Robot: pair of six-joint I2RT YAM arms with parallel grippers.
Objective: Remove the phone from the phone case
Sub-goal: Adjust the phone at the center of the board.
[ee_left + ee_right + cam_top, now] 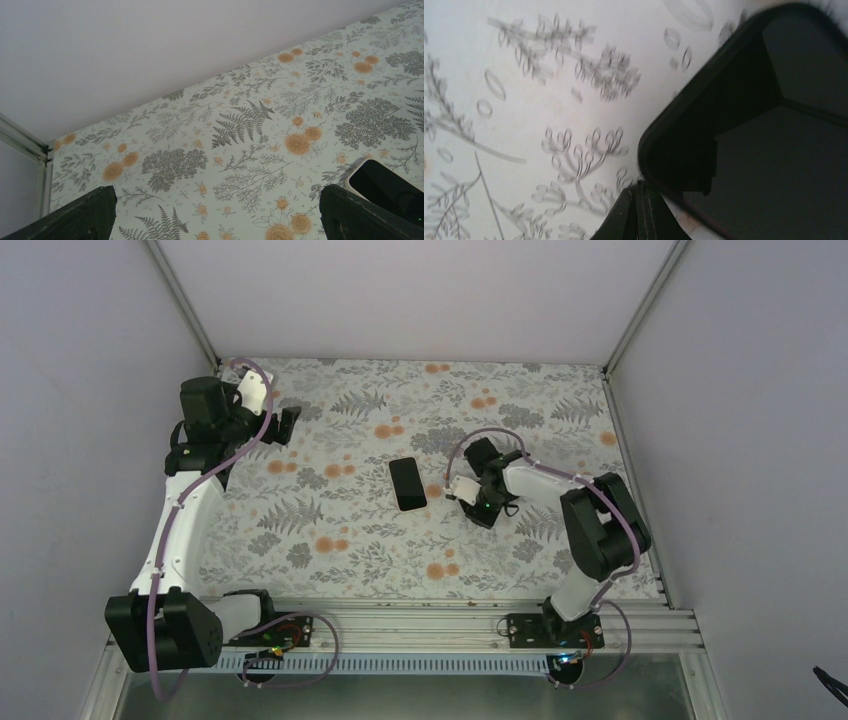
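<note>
The phone (407, 484) lies flat with its black glass up in the middle of the floral cloth; whether it is inside or outside the thin black phone case I cannot tell from above. In the right wrist view the case's rounded corner (659, 130) and a dark surface (784, 180), the glass or the case's inside, I cannot tell which, fill the right side. My right gripper (464, 490) is low beside the phone's right edge. Its fingers (640, 200) are pressed together, tips at the case's corner, with its thin edge between them. My left gripper (288, 425) hangs open and empty at the back left, fingers (85, 215) wide apart.
The floral cloth (330, 540) covers the table between grey walls. A metal rail (450, 625) runs along the near edge. The white-rimmed black phone shows at the lower right of the left wrist view.
</note>
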